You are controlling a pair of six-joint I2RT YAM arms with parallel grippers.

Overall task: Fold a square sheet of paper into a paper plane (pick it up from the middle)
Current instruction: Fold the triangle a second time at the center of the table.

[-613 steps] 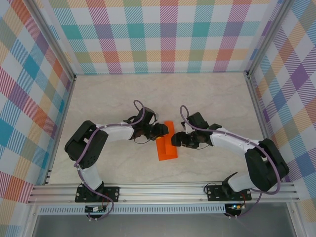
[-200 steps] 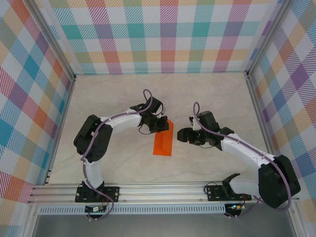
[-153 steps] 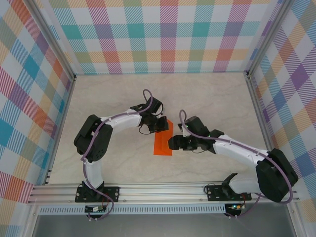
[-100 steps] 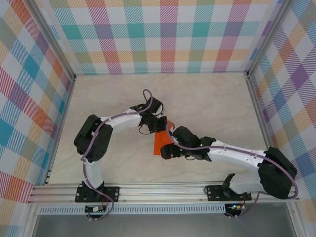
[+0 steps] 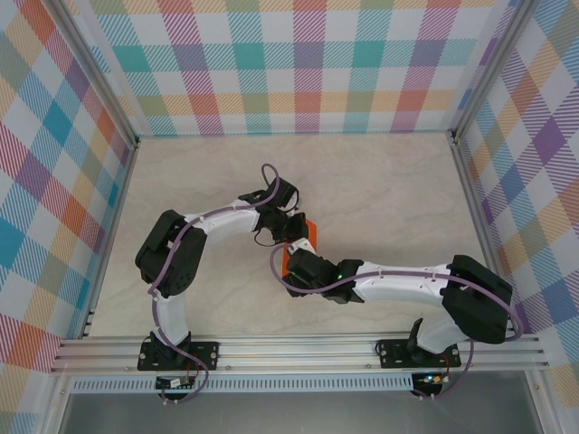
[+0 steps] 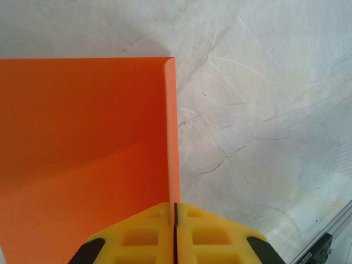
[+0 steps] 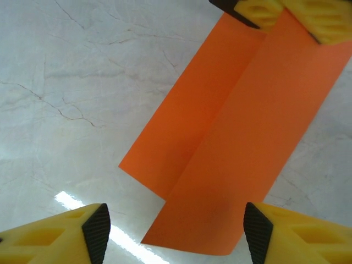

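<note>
The square sheet of paper point(image 7: 236, 143), bright orange, lies folded in half as a long strip on the table, its two layers slightly offset. My left gripper point(image 6: 175, 206) is shut on the strip's raised upper layer at the far end; its yellow fingers point(image 7: 291, 14) also appear in the right wrist view. My right gripper point(image 7: 176, 234) is open and hovers over the strip's near end, one finger on each side, touching nothing. From above, my right gripper point(image 5: 291, 269) and its arm cover most of the paper point(image 5: 308, 233), with my left gripper point(image 5: 296, 233) at its far end. The paper plane is not made yet.
The pale marble-look table point(image 5: 380, 181) is walled by checked panels on three sides. An aluminium rail point(image 5: 298, 348) runs along the near edge by the arm bases. A rail corner point(image 6: 324, 245) sits at the lower right of the left wrist view.
My right arm has swung left from beside the paper to over its near end, covering most of it from above. The left gripper has closed on the far end.
</note>
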